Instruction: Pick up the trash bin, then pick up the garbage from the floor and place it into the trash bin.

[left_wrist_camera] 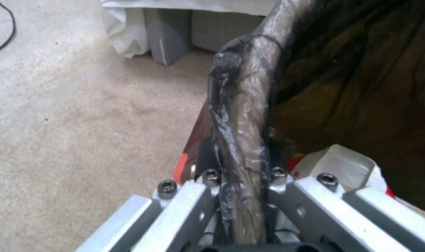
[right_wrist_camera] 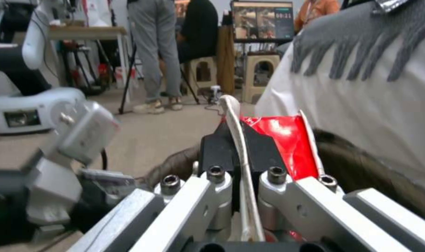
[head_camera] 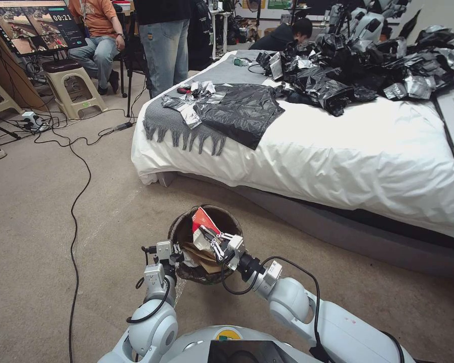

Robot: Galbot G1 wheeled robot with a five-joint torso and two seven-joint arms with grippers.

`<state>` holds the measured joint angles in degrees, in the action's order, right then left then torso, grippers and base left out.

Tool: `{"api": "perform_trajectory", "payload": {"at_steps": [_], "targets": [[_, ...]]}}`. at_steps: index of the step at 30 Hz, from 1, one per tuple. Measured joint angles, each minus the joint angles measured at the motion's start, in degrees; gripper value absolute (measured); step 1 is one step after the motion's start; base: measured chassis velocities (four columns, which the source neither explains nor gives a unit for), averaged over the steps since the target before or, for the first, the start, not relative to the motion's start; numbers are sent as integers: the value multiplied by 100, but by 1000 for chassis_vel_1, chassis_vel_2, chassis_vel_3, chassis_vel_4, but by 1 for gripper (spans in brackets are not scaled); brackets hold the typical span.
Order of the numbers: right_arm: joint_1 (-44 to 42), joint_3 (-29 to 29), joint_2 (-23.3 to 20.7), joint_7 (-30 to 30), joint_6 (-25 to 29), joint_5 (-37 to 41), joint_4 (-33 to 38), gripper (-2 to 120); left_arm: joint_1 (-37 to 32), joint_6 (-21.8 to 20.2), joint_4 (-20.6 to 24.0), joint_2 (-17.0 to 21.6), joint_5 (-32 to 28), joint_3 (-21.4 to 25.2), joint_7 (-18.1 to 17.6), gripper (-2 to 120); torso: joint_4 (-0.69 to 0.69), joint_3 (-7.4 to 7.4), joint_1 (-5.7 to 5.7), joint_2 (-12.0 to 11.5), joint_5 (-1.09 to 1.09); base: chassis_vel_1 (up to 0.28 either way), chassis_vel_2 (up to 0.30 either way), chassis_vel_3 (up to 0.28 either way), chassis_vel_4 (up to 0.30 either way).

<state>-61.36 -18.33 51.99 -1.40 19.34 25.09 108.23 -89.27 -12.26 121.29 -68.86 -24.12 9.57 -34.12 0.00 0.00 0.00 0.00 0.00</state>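
The trash bin (head_camera: 229, 217), a small round bucket lined with a dark brown bag, hangs just above the carpet in front of me. My left gripper (head_camera: 178, 259) is shut on its left rim; the left wrist view shows the liner-wrapped rim (left_wrist_camera: 249, 87) pinched between the fingers of that gripper (left_wrist_camera: 242, 182). My right gripper (head_camera: 205, 235) is over the bin's mouth, shut on a piece of garbage, a red-and-white packet (head_camera: 201, 220). In the right wrist view the packet (right_wrist_camera: 287, 140) stands edge-up in the gripper (right_wrist_camera: 238, 140) above the bin's rim (right_wrist_camera: 361, 157). A brown paper bag (head_camera: 202, 255) and a white packet (left_wrist_camera: 343, 164) lie inside.
A bed (head_camera: 337, 151) with a white sheet fills the right, heaped with black and silver plastic sheets (head_camera: 368, 65) and a grey fringed throw (head_camera: 171, 123). A black cable (head_camera: 74, 212) runs along the carpet on the left. Stools (head_camera: 73, 85), a monitor and people are at the back.
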Motion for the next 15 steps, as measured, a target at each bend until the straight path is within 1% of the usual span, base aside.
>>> {"api": "perform_trajectory", "payload": {"at_steps": [2, 4, 5, 7, 9, 11, 12, 13, 15], "targets": [[21, -8, 10, 19, 14, -50, -79, 1, 4, 1, 3, 1, -6, 4, -1, 2, 0, 0, 0, 0, 0, 0, 0, 0, 0], [43, -16, 24, 69, 33, -107, -171, 11, 11, 3, 4, 5, -15, 10, -4, 2, 0, 0, 0, 0, 0, 0, 0, 0, 0], [43, -16, 24, 69, 33, -107, -171, 11, 11, 3, 4, 5, -15, 10, -4, 2, 0, 0, 0, 0, 0, 0, 0, 0, 0], [51, -11, 46, 105, 51, -150, -223, 22, 20, 4, 4, 6, -22, 10, -6, 2, 0, 0, 0, 0, 0, 0, 0, 0, 0], [51, -8, 51, 113, 51, -150, -223, 24, 22, 4, 4, 6, -25, 10, -6, 2, 0, 0, 0, 0, 0, 0, 0, 0, 0], [48, 6, 58, 126, 46, -150, -218, 36, 33, 5, 4, 5, -35, 7, -11, 2, 0, 0, 0, 0, 0, 0, 0, 0, 0], [43, 8, 58, 130, 41, -150, -202, 39, 35, 5, 4, 5, -38, 6, -13, 2, 0, 0, 0, 0, 0, 0, 0, 0, 0], [43, 8, 58, 130, 41, -150, -202, 39, 35, 5, 4, 5, -38, 6, -13, 2, 0, 0, 0, 0, 0, 0, 0, 0, 0], [32, 9, 59, 144, 30, -149, -177, 50, 35, 6, 3, 9, -42, 6, -16, 2, 0, 0, 0, 0, 0, 0, 0, 0, 0]]}}
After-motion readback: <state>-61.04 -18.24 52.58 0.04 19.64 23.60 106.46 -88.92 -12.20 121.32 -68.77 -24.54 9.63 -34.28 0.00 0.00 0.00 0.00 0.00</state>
